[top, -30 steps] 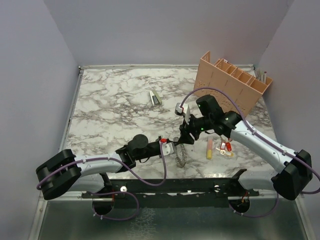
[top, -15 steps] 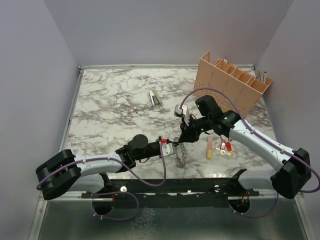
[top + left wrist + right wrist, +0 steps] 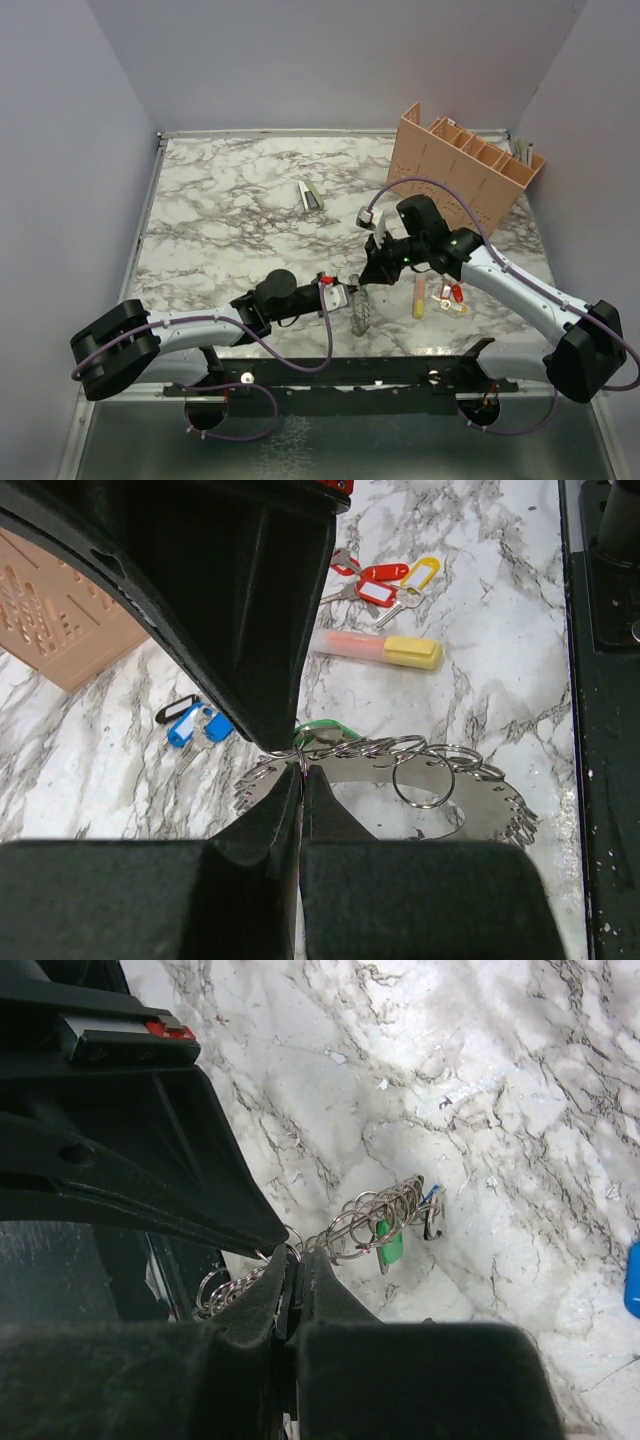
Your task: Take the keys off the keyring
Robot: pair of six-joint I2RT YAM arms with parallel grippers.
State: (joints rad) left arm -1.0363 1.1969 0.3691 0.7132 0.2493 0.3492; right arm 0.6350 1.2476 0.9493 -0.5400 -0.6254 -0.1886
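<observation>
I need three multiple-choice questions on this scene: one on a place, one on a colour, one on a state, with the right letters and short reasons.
1. Where does the pink and yellow marker lie? A. In a cup. B. On the table beside the red and yellow tagged bunch. C. In the left jaws.
2. What colour is the key head at the keyring? A. Green. B. White. C. Orange.
3. How are the left jaws? A. Wide open. B. Shut on the marker. C. Shut on the keyring's edge.
Answers: 1 B, it rests next to that bunch; 2 A, both wrist views show green; 3 C, they pinch the ring's edge.
</observation>
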